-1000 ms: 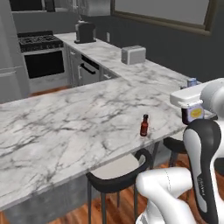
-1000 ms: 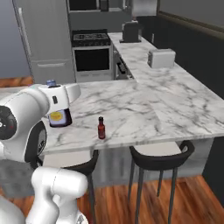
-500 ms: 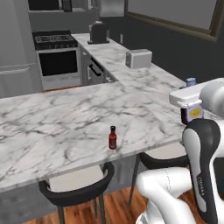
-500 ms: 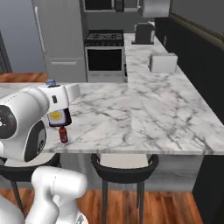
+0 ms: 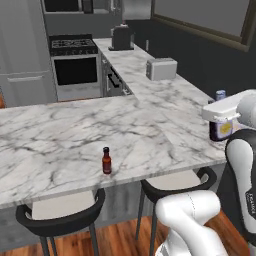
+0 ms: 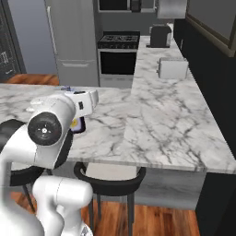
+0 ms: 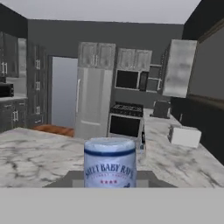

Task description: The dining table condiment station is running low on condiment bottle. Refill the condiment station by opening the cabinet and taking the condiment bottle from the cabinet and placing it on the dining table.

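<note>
- Marble fills the left base view: the dining-table counter runs across the frame, with two black stools tucked under its near edge. A small red-brown bottle with a black cap stands upright near that edge. At the right, the end effector carries the condiment bottle; its dark body, yellow label and pale cap show just below and behind the white hand, above the counter's right end. Whether the bottle's base touches the marble cannot be told. A toaster sits on the far counter, and a stove stands beyond it.
- Right base view: the arm's big white joint covers most of the hand. The condiment bottle peeks out as a dark sliver under the end effector, over the counter near its front edge. The toaster and the stove lie further back.
- Hand view: the condiment bottle sits right at the camera, side toward the lens, pale top and blue-lettered band readable. The fingertips are hidden, so the exact grip cannot be told, but the bottle is carried in the hand. Beyond it lie the counter and a tall fridge.
</note>
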Robot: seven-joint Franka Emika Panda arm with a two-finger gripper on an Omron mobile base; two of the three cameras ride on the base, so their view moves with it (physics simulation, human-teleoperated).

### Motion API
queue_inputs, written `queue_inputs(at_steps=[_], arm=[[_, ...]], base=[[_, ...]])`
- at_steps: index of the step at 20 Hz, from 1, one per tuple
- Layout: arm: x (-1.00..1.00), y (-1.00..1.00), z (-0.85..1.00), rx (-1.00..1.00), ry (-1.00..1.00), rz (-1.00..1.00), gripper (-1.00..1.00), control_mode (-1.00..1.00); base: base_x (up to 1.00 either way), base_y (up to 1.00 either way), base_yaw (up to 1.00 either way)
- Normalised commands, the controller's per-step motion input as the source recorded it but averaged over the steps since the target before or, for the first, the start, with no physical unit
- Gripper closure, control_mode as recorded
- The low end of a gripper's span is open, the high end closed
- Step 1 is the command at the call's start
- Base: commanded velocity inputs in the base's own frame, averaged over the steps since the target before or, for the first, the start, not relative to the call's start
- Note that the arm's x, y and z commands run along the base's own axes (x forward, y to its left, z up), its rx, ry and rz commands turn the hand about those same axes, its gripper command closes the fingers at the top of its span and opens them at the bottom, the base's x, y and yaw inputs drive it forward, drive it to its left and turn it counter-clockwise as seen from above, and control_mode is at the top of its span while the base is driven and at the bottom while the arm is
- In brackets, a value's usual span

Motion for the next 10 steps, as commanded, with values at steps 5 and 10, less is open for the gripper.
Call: queue_inputs(at_steps=[5,10], arm=[[1.0,-0.13,-0.78,0.04,0.0,0.51,1.0,-1.0],[0.9,0.0,-0.59,0.0,0.0,0.43,1.0,-1.0]], base=[[0.0,0.0,0.0],[0.0,0.0,0.0]])
